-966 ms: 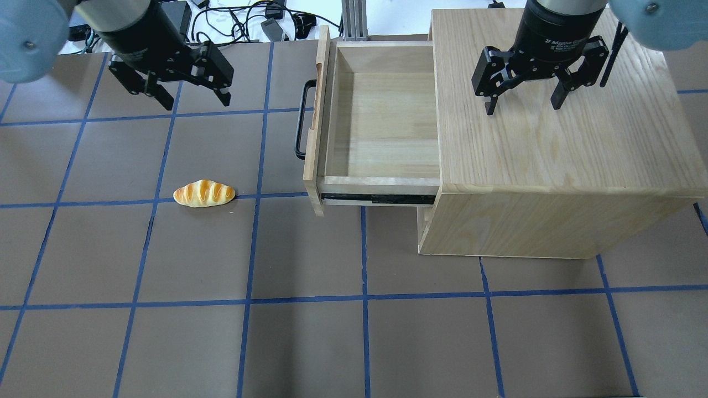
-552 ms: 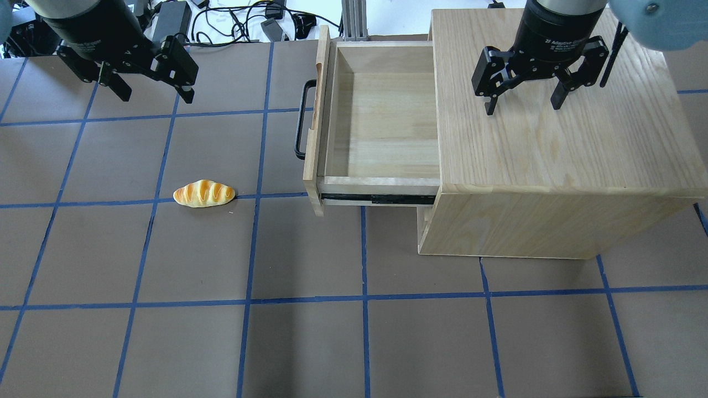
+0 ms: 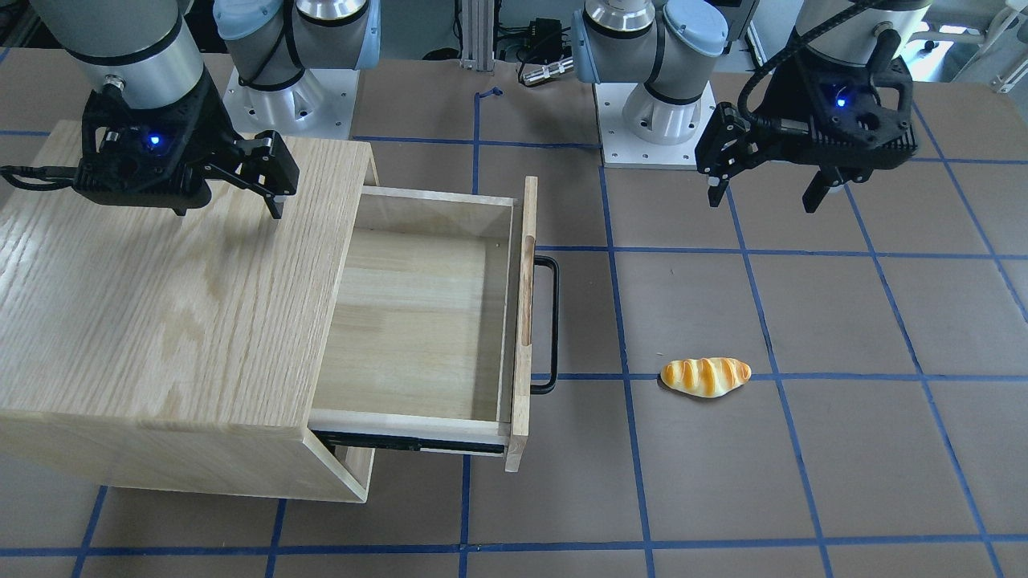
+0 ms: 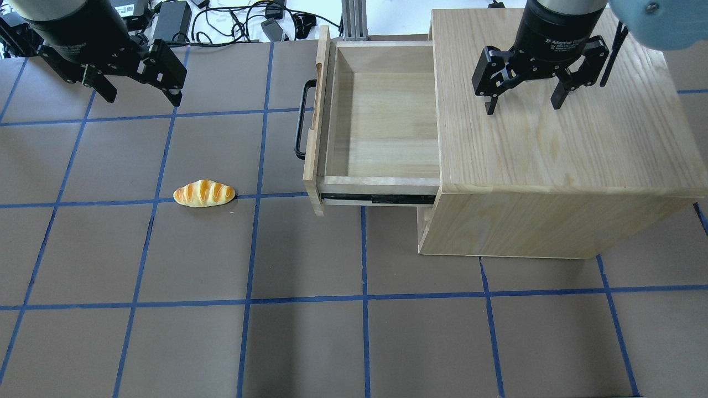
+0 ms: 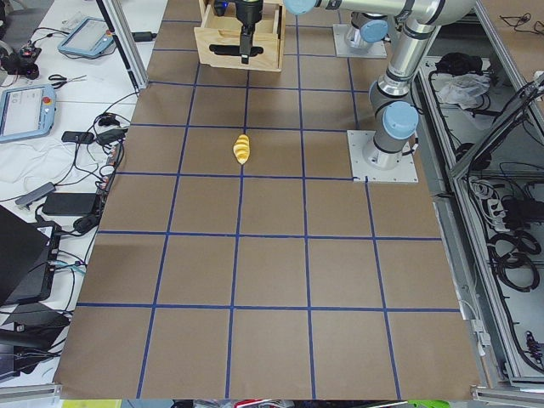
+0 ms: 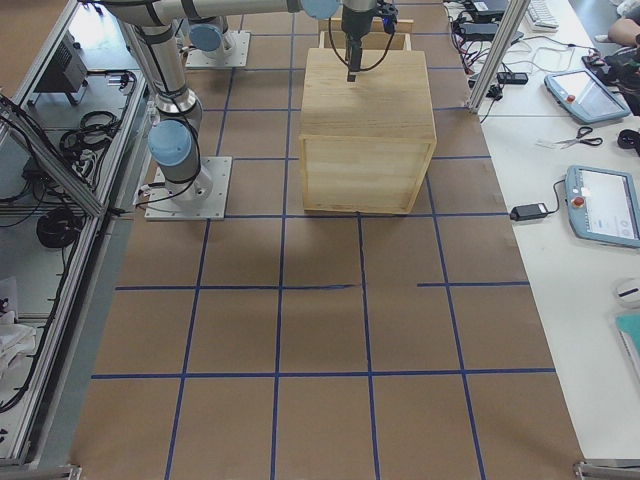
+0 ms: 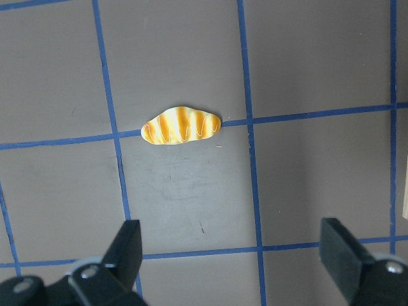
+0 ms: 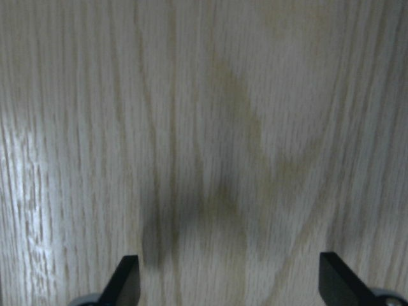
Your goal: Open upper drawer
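Front-facing view: upper drawer [image 3: 409, 313] stands well out of the cabinet [image 3: 161, 305], floor bare, black handle [image 3: 556, 321] pointing toward open table [image 3: 803, 466]. Left gripper [image 3: 763, 199] hangs above the table near its own base, fingers apart, nothing between them, well apart from the handle. Bread roll [image 3: 705, 376] lies on the table between that gripper and the drawer front, touching neither. Overhead view: right gripper [image 4: 522, 108] hangs over the cabinet top, fingers spread, holding nothing. The side slide [image 4: 376, 197] shows a long run of black rail, so the drawer reads as open about as far as it goes. Side views: cabinet far off and small, nothing to add on the hands. Left wrist view: roll ahead on the tape line, both fingertips wide at the bottom edge. Right wrist view: only oak grain, fingertips wide, no contact visible. Judgement: the opening looks done and what remains is staying clear. Keep the left arm high and away from handle and roll. Hold the right gripper off the cabinet top. If more travel is wanted, take the handle mid-bar and pull straight along the slide.
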### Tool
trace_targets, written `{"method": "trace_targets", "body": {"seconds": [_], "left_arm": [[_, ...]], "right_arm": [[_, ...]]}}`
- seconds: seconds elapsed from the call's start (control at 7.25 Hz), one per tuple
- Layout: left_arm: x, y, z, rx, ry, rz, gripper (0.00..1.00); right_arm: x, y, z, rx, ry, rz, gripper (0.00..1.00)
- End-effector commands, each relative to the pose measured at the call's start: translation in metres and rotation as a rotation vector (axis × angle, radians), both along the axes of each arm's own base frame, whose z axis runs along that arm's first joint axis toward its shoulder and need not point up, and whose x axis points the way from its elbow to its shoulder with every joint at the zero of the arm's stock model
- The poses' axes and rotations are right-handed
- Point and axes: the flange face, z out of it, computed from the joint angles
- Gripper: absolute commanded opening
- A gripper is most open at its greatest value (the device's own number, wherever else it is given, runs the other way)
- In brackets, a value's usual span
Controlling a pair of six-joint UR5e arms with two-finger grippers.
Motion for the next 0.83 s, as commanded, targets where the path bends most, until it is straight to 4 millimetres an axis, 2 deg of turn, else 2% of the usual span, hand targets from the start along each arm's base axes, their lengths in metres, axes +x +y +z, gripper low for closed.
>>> {"method": "trace_targets", "body": {"seconds": [0.0,0.14,0.69], "left_arm": [[-0.0002,-0.0064,-0.0049,-0.002,0.000,0.000,1.00],[-0.0050,-0.0023,0.0013,-0.014,0.000,-0.006,1.00],[-0.0043,-0.0047,-0.0071,0.002,0.002,-0.002,1.00]], "right_arm": [[0.0001,0.0000,0.0000,0.000,0.000,0.000,1.00],[0.0001,0.0002,-0.0007,0.002,0.000,0.001,1.00],[0.0001,0.0000,0.0000,0.000,0.000,0.001,1.00]]}}
